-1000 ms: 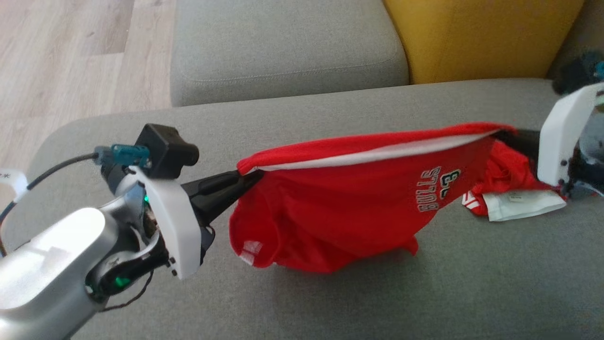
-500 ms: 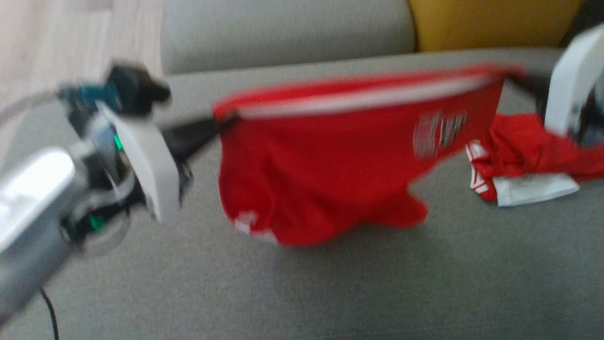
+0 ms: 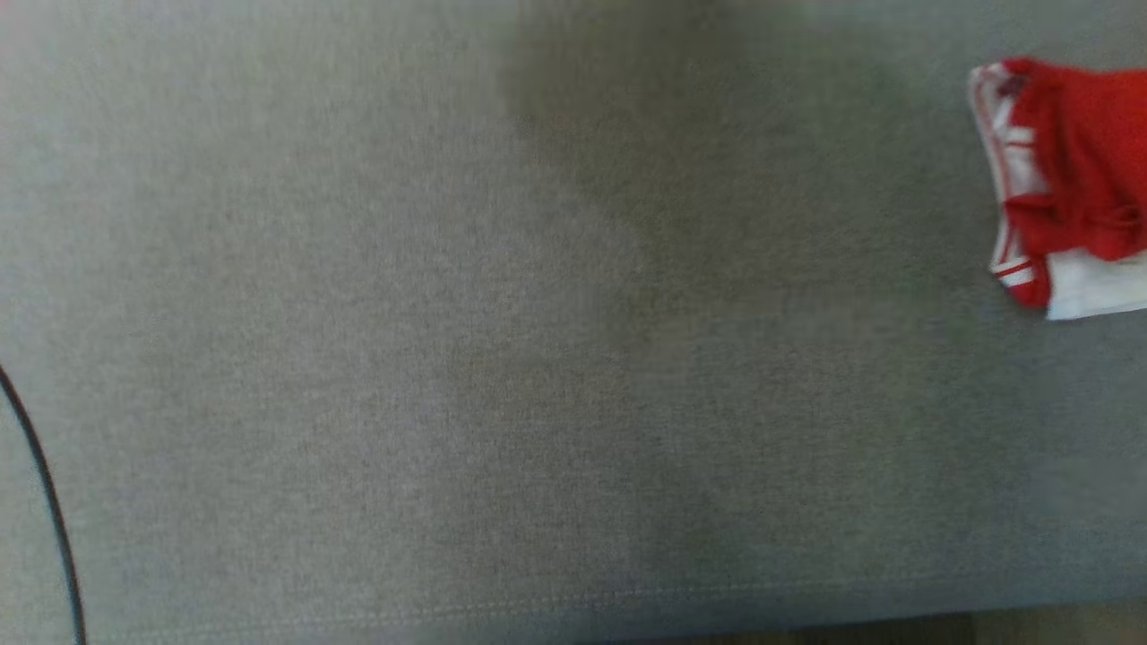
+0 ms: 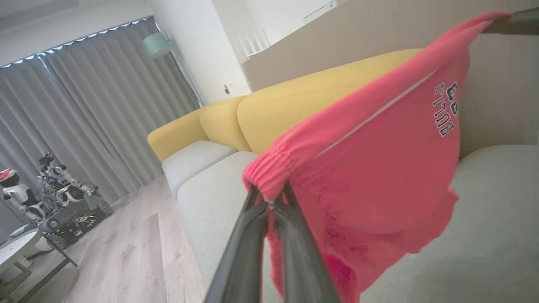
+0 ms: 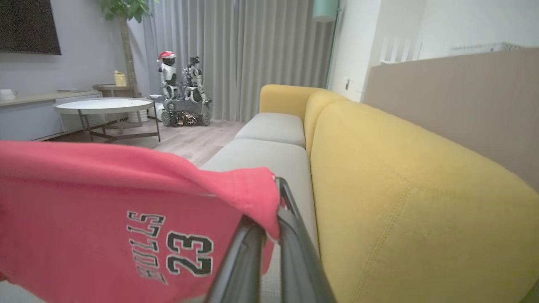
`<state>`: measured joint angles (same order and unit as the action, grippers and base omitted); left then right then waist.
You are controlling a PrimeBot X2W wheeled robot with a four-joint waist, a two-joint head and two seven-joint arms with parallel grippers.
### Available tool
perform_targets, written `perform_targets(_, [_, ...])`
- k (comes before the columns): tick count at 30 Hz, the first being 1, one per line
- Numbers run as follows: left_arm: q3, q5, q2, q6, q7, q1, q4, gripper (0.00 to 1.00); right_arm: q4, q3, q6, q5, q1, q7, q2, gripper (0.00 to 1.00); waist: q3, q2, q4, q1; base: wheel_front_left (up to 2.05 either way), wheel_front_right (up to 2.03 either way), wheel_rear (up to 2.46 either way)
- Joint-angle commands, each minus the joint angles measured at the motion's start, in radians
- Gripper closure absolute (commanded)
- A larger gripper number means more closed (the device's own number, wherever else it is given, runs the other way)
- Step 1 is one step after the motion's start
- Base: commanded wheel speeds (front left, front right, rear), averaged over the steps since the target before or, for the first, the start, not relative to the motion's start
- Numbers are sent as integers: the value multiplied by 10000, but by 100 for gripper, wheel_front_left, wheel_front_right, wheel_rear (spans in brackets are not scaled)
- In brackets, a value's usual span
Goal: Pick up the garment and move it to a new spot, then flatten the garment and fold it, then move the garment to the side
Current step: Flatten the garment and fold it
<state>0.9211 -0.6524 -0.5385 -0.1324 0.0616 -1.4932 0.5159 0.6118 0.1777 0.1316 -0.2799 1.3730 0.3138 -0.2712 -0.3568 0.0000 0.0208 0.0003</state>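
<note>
The garment [image 4: 379, 168] is a pair of red shorts with a white side stripe and "BULLS 23" lettering. It hangs stretched in the air above the grey sofa seat [image 4: 484, 219]. In the left wrist view my left gripper [image 4: 271, 198] is shut on one end of the elastic waistband. The right wrist view has my right gripper [image 5: 273, 210] shut on the other end of the garment [image 5: 126, 219]. The far tip of the right gripper's fingers [image 4: 511, 23] holds the band at the upper right of the left wrist view.
A second red and white piece of clothing [image 3: 1066, 188] lies crumpled on the grey seat [image 3: 448, 358] at the right edge of the head view. A black cable [image 3: 45, 502] crosses the lower left. Yellow backrests [image 5: 400, 189] line the sofa; a round table [image 5: 105, 107] stands on the wooden floor.
The head camera has tilted down, so the arms and the held shorts have left its picture. Only the seat and the crumpled piece remain there.
</note>
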Motion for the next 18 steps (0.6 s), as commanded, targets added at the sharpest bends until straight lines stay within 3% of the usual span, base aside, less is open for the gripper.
perform_targets(1, [-387, 240, -209, 20, 506, -552, 435, 100, 219, -189, -9, 261, 360, -697, 334, 100, -704, 0, -192, -3, 0, 0, 0])
perform_targets(4, [3, 700, 205, 19, 1410, -536, 1353, 100, 1291, -52, -9, 512, 357, -1771, 798, 100, -943, 0, -323, -3, 0, 0, 0])
perform_targets(8, [693, 771, 624, 19, 1846, 191, 2137, 100, 2565, 399, -9, 524, -123, -2539, 1090, 100, -1080, 0, -485, -3, 0, 0, 0])
perform_targets(18, [2657, 285, 1020, 18, 1997, 3057, 2267, 100, 4594, 2829, -9, -22, -2209, -2745, 986, 100, -566, 0, -711, -3, 0, 0, 0])
